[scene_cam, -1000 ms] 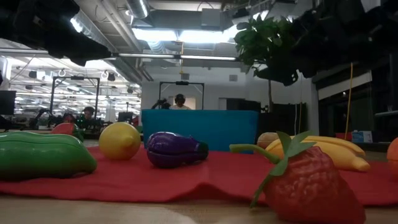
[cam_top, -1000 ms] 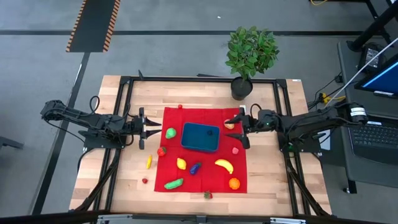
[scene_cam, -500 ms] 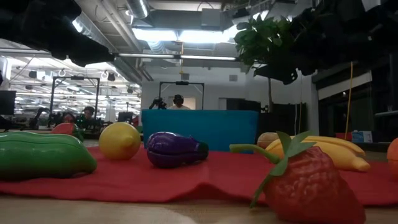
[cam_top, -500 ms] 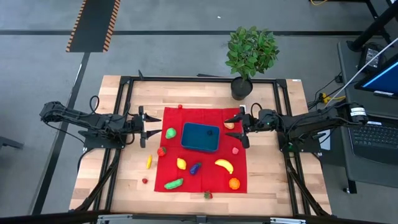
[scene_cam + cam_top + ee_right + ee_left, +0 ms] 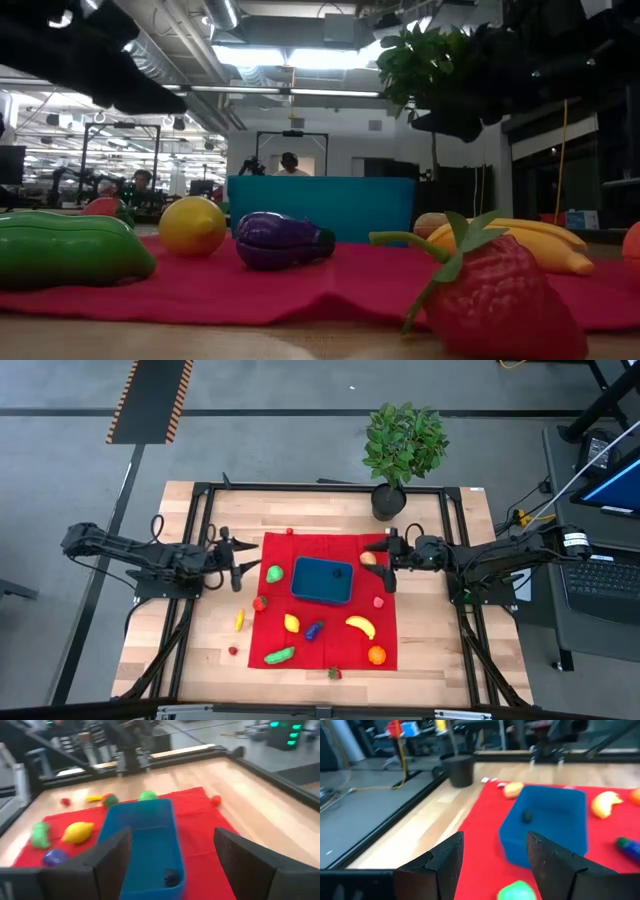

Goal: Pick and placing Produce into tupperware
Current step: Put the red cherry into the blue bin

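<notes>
On the wooden table [image 5: 300, 510], a large red cloth [image 5: 352, 650] carries a small dark teal-blue rectangular plastic container [image 5: 322, 580] near its middle, empty but for one small dark item, with little plastic toy fruits and vegetables scattered around it, none touching it. The left gripper [image 5: 240, 567] hovers at the cloth's left edge, fingers spread and holding nothing, just beside a green toy fruit [image 5: 274, 573]. The right gripper [image 5: 384, 565] hangs at the cloth's right edge, likewise parted and empty, near a small orange toy fruit [image 5: 368, 558].
</notes>
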Tool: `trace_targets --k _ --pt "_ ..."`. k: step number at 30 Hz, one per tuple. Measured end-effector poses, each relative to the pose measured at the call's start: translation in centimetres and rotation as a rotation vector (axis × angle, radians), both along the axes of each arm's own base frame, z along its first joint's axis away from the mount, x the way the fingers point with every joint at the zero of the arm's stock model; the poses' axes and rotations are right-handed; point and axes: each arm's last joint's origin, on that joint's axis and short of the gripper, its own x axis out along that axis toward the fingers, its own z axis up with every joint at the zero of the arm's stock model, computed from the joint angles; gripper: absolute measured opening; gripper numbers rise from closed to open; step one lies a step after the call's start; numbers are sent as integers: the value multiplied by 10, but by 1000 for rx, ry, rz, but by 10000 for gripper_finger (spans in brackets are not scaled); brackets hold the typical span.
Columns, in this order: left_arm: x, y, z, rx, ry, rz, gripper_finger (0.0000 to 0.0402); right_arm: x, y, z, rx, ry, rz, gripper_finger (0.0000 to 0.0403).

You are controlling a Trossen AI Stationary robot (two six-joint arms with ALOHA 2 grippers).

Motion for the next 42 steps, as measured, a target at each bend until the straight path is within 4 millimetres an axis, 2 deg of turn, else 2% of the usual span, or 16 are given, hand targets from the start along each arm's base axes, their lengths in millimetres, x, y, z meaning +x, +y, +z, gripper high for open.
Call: trace_targets --k 6,16,21,27,31,35,42 --pt "10 11 -5 -48 31 109 206 -1 -3 -1 -31 13 -103 283" --pt "30 26 7 -63 102 213 206 -2 -3 -5 -34 58 -107 283" --pt "43 33 11 -133 150 193 206 -2 -3 -6 -37 74 -106 283" --pt "59 44 19 -176 342 216 206 -3 -10 -6 -27 75 -131 283" --pt "71 53 23 -129 463 163 206 -3 -12 -7 -20 75 -121 283" --pt "82 61 20 -53 553 80 206 -3 -13 -7 -20 75 -124 283" --pt "91 84 12 -86 612 48 206 -3 -13 -7 -26 79 -122 283"
